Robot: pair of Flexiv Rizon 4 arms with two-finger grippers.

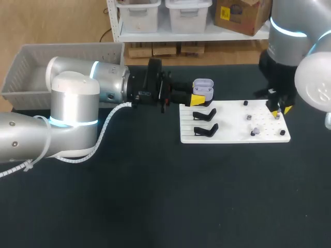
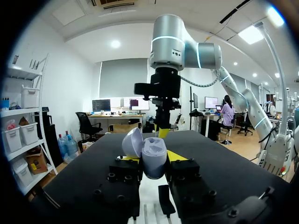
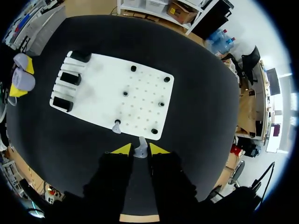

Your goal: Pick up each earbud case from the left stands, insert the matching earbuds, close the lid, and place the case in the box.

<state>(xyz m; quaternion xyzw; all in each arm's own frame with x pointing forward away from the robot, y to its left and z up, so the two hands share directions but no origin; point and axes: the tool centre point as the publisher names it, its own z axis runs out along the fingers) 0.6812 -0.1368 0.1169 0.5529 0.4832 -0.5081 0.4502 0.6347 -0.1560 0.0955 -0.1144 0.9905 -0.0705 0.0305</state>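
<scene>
Case point(image 1: 202, 85), lilac with its lid open, is clenched in the left hand point(image 2: 153, 163), held just above the white board point(image 1: 232, 132) by its black stands point(image 1: 206, 129). The right hand point(image 1: 280, 109) pinches an earbud point(image 3: 140, 150) at the board's right edge. A second earbud point(image 3: 116, 127) stands on the board.

My left arm reaches in level from the table's point(image 1: 155, 196) left edge, wrist horizontal, left gripper point(image 1: 199, 96) clamped on the open earbud case point(image 1: 203, 85). My right arm hangs vertical near the far right edge, right gripper point(image 1: 281, 109) pointing down, tips apparently pinching an earbud point(image 3: 140, 150).
</scene>
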